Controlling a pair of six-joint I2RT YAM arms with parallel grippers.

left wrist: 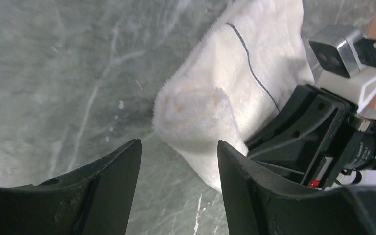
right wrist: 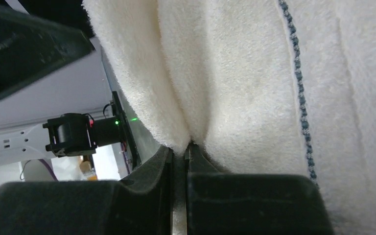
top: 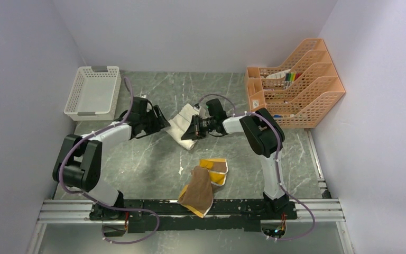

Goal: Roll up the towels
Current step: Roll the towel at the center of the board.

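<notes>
The cream-white towel (top: 182, 126) lies partly rolled in the middle of the table, between the two grippers. My right gripper (top: 194, 128) is shut on a fold of its edge; the wrist view shows the terry cloth (right wrist: 235, 83) pinched between the fingers (right wrist: 178, 156). My left gripper (top: 162, 123) is open and empty just left of the towel. In the left wrist view the rolled end (left wrist: 196, 110) sits just beyond the open fingertips (left wrist: 178, 147). The brown towel with a mustard-yellow reverse (top: 203, 185) lies crumpled near the front edge.
A white plastic basket (top: 92, 92) stands at the back left. An orange file rack (top: 296, 82) with pens stands at the back right. The arms' base rail (top: 190, 209) runs along the front edge.
</notes>
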